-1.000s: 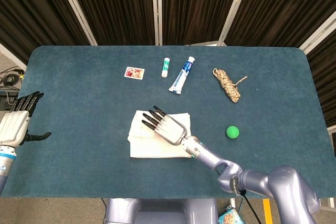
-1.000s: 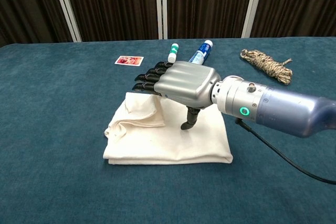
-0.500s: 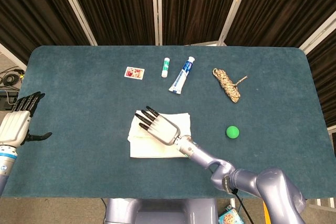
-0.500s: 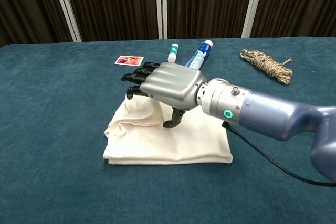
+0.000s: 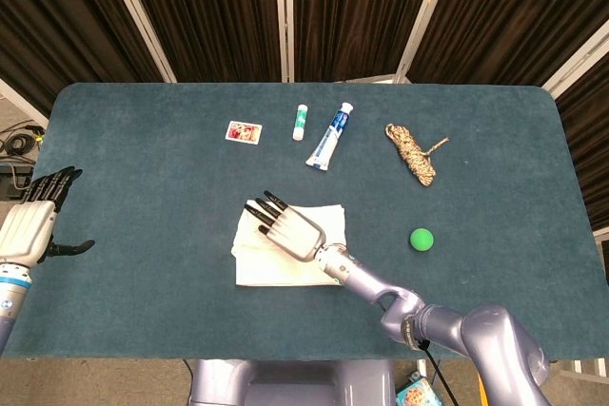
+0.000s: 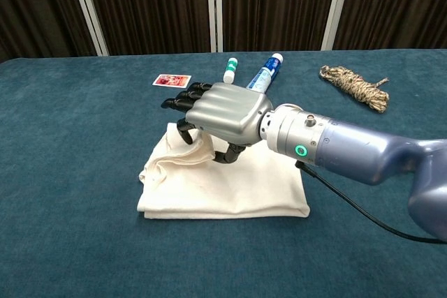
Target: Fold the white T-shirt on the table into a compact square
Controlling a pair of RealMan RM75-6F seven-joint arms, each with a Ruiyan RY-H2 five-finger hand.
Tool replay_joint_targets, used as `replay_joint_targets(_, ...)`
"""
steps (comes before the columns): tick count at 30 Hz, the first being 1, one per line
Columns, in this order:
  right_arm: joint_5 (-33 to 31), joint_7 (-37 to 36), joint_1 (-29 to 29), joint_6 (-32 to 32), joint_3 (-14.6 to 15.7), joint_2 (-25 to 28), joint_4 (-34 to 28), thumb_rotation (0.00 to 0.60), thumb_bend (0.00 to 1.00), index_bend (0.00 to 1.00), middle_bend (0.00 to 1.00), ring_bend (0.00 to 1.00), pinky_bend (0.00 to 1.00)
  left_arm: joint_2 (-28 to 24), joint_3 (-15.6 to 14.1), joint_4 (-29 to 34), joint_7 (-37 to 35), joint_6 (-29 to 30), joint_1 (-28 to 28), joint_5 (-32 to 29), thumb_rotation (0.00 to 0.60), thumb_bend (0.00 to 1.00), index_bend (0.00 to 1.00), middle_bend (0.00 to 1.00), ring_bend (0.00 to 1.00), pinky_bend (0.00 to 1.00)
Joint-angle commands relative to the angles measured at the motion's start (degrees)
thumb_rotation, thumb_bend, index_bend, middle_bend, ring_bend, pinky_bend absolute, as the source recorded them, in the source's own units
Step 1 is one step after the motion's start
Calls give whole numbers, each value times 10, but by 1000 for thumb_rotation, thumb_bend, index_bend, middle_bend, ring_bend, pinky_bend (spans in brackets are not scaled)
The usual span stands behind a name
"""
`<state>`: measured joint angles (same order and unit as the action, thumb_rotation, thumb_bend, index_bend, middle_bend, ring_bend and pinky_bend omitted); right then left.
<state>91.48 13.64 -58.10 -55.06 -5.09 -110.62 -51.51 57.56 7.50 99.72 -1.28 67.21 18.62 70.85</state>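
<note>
fingers of the left hand point(image 5: 30, 221) are spreading apart off the table's point(image 5: 143, 140) left edge, holding nothing, well apart from everything else. a small picture card point(image 5: 243, 131) is lying near the far side, with a white stick tube point(image 5: 300, 121) and a blue-and-white toothpaste tube point(image 5: 329, 137) just to its right. the white t-shirt point(image 6: 230, 190), already folded into a rough rectangle, is sitting near the table's middle toward the near edge, its left corner bunching up. the right hand point(image 6: 223, 111) is hovering palm-down over that bunched part, its dark fingertips point(image 6: 183, 127) curling down and touching the cloth; whether it is pinching the fabric cannot be told. a coiled rope point(image 5: 412, 152) and a green ball point(image 5: 422, 239) are lying further right.
</note>
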Motion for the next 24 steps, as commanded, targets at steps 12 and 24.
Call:
replay_joint_targets(12,-19,2,-28,17,-33,-30,38,600,344,598,51,0,0,-5,2,-2,-17,-4,0,-1,600,0,0,0,0,0)
replay_joint_targets(24,-35,10,-61,47,-53,-68,87,600,353,623,54,0,0,-10,4,-8,-40,-11,0,0,600,0,0,0,0,0)
